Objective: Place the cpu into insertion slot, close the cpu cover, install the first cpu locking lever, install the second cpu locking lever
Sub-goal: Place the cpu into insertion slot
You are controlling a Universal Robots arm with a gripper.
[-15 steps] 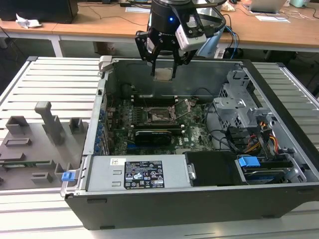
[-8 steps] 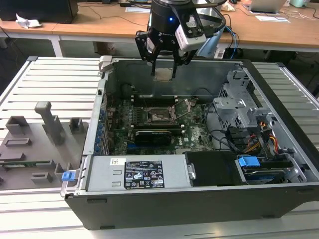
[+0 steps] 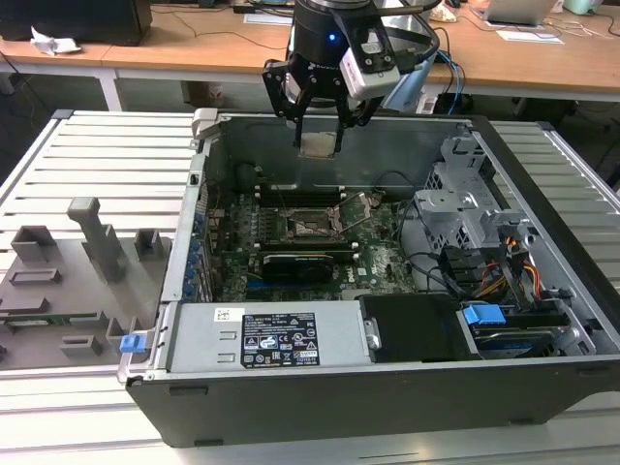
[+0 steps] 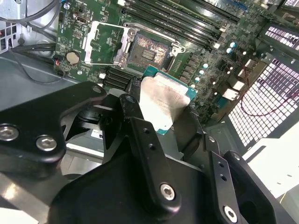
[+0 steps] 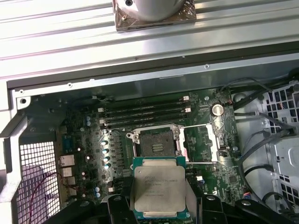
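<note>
My gripper [image 3: 320, 143] hangs above the open computer case, shut on the cpu [image 3: 320, 145], a pale silver square chip with a green edge. In both wrist views the cpu [image 5: 159, 186] [image 4: 163, 100] sits flat between the two black fingers [image 4: 133, 109]. Below it on the green board lies the insertion slot [image 3: 312, 225] [image 5: 155, 142] [image 4: 148, 50], a dark square socket with a metal rim, bare inside. The cpu cover [image 5: 201, 142] [image 4: 105, 43] is swung open, lying beside the slot as a thin metal frame. The chip is well above the board and slightly off from the slot.
The case walls [image 3: 208, 194] ring the board. A grey power supply [image 3: 271, 339] fills the near side and a metal drive cage [image 3: 475, 208] with cables stands at the exterior view's right. A long black card [image 3: 300, 262] lies near the slot. A grey fixture tray [image 3: 68, 281] sits outside the case.
</note>
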